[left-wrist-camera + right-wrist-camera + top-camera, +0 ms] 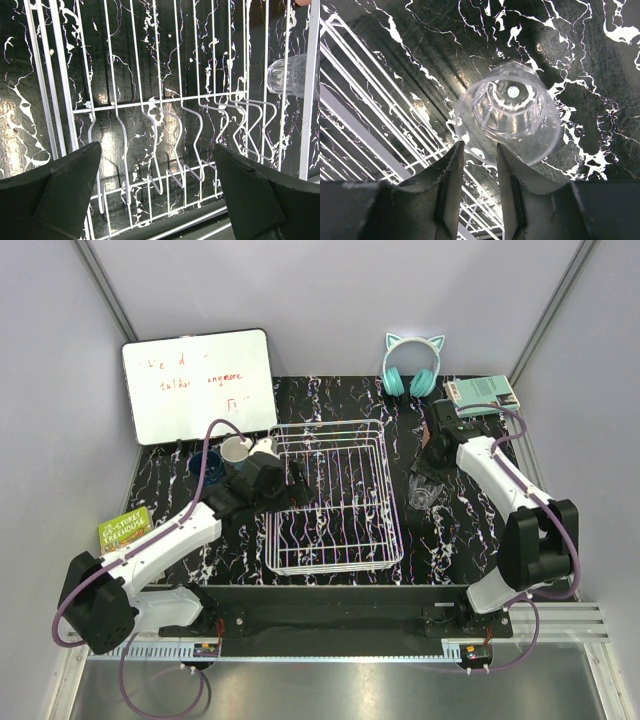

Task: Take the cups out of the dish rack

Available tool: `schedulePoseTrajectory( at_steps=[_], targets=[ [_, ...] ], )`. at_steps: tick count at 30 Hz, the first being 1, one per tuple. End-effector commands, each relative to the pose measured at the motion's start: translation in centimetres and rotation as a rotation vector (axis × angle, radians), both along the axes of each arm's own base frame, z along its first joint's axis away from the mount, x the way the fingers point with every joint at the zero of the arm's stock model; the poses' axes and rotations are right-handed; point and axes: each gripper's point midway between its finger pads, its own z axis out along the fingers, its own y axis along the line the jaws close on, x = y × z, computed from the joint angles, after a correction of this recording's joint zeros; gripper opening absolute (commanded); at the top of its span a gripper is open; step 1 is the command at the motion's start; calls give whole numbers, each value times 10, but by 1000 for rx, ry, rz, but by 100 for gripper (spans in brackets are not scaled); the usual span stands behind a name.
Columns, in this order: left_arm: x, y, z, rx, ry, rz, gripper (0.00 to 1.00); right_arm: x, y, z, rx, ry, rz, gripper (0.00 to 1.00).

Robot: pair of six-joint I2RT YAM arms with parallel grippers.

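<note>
The right end effector [479, 148] is seen at the bottom centre of the right wrist view with its two fingers parted by only a narrow slot. The near rim of the clear glass [512, 107] is found at that slot, and whether the wall is pinched or merely straddled cannot be told. The glass is stood upright on the desk [460, 530], mouth upward, so its long axis is lined up almost with the end effector's own line of sight. It lies directly beneath the fingertips and slightly toward the upper right of that frame. In the top view it is placed just beside the right edge of the dish rack [330, 424], outside the wires. A straight lift along that vertical axis is judged to be what the coming move turns on, since any sideways pull would tip the glass. The left end effector [158, 146] is held wide open over the rack's left half, with nothing between its fingers, and is well apart from the glass. No cup is seen within the rack. A pale mug [237, 450] and a dark blue cup [197, 466] are stood off its upper left corner.
</note>
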Motion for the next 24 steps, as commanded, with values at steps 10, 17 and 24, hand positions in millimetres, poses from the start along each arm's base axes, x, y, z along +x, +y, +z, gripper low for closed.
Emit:
schedulePoseTrajectory(
  at_steps=[10,17,24],
  targets=[
    [3,14,27,53,-111,15,99,1,33,83,161,-428,154,48],
    [-5,34,24,240,-145,20,99,-42,58,129,138,-686,312,81],
    [-21,26,33,321,-208,-43,99,-76,100,128,100,-771,463,89]
  ],
)
